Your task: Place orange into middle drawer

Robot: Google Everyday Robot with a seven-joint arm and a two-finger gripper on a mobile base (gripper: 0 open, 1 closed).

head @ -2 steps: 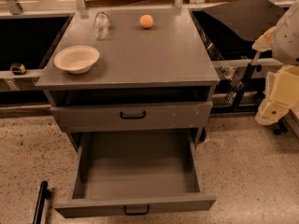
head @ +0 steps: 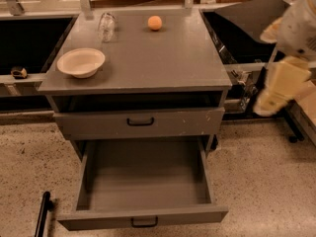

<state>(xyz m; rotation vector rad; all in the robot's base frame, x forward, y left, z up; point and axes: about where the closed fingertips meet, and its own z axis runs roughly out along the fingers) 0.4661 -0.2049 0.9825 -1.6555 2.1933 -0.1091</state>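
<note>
The orange point(head: 155, 22) sits on the far part of the grey cabinet top point(head: 163, 63), right of a clear glass. The middle drawer point(head: 148, 179) is pulled fully open below, its grey tray bare, with a black handle point(head: 144, 222) on its front. The upper drawer front point(head: 140, 123) is shut. My gripper point(head: 282, 85), a cream-coloured end of the arm, hangs at the far right of the view, off the cabinet's right edge and well away from the orange. It holds nothing that I can see.
A cream bowl point(head: 81, 62) stands at the left of the cabinet top. A clear glass point(head: 106, 26) lies at the back left. Dark bins flank the cabinet on both sides. A black rod point(head: 43, 214) stands on the floor at lower left.
The arm at the right has shifted slightly to the left. The orange, bowl, glass and drawers have not moved.
</note>
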